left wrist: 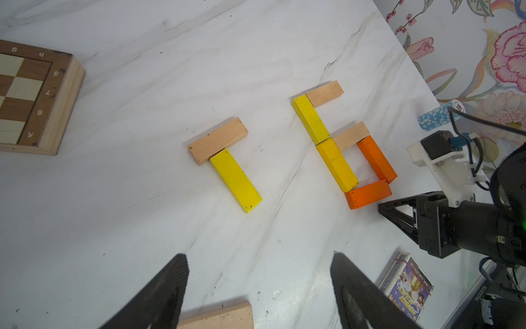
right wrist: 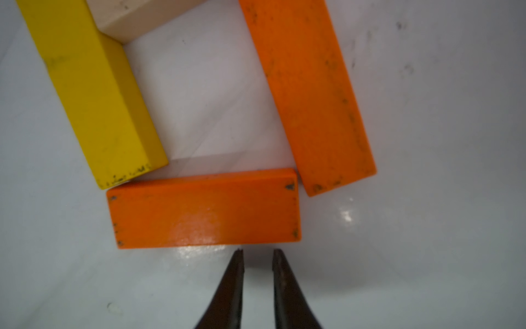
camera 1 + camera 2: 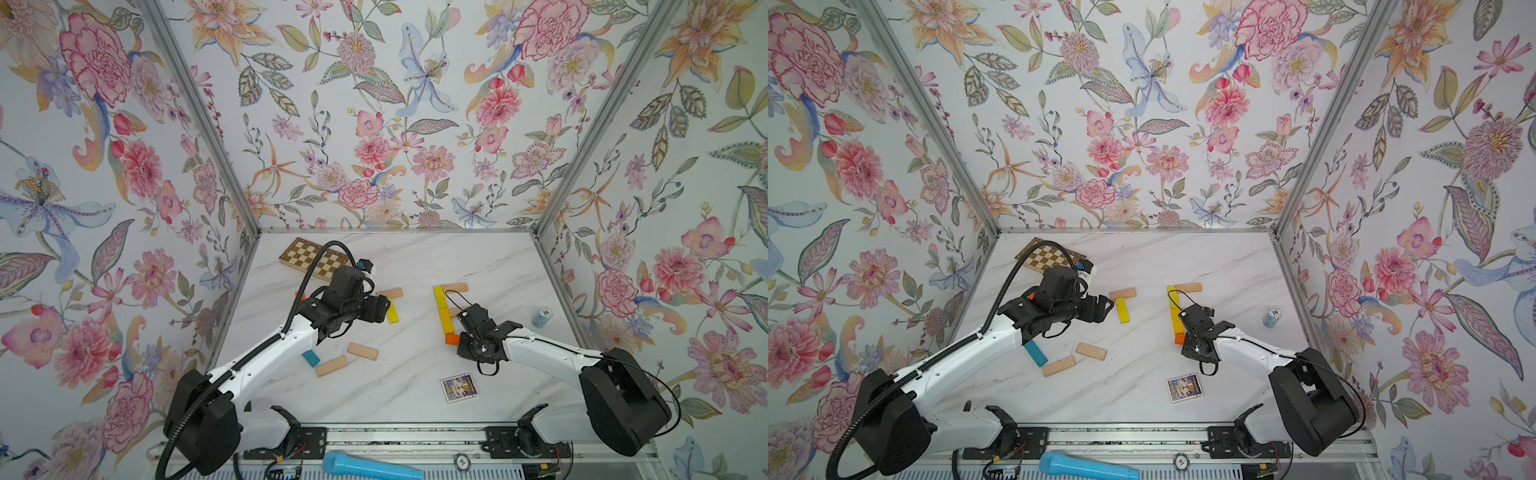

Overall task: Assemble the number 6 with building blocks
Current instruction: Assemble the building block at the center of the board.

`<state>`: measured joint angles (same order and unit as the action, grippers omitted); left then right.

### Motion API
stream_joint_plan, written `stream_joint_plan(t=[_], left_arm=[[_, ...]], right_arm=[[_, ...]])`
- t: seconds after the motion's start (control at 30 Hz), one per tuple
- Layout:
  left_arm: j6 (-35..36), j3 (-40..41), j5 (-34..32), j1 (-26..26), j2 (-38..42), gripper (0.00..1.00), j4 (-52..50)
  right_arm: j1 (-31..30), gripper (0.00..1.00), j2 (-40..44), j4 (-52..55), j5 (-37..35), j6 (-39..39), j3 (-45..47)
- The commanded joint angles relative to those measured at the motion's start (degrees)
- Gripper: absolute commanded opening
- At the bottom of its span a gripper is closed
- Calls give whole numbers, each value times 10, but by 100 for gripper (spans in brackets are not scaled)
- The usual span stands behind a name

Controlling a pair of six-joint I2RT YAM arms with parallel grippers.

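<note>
Our wooden-plank 6 (image 1: 337, 162)
Flat orange wooden plank (image 2: 205, 209) looks light, stiff, slippery; grip long edges mid-length; right jaws barely apart, left jaws wide

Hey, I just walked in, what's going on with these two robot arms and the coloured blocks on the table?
Two robot arms are building a number 6 from wooden planks, and it looks complete: two beige, two yellow and two orange pieces. The right end effector sits at the edge of the bottom orange plank, jaws narrowly apart, holding nothing. The left end effector hangs open and empty above the table, near a beige plank and a yellow plank lying in a T.
</note>
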<state>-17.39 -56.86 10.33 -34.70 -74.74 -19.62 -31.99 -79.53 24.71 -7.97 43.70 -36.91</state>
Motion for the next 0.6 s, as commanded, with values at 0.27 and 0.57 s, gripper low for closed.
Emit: stream_joint_plan(t=[0.27, 0.57], left_arm=[[-1, 13, 18, 8, -7, 82, 8], [-3, 17, 26, 8, -14, 80, 12]], right_arm=[[36, 21, -21, 0, -6, -13, -11], [41, 21, -12, 7, -6, -19, -28]])
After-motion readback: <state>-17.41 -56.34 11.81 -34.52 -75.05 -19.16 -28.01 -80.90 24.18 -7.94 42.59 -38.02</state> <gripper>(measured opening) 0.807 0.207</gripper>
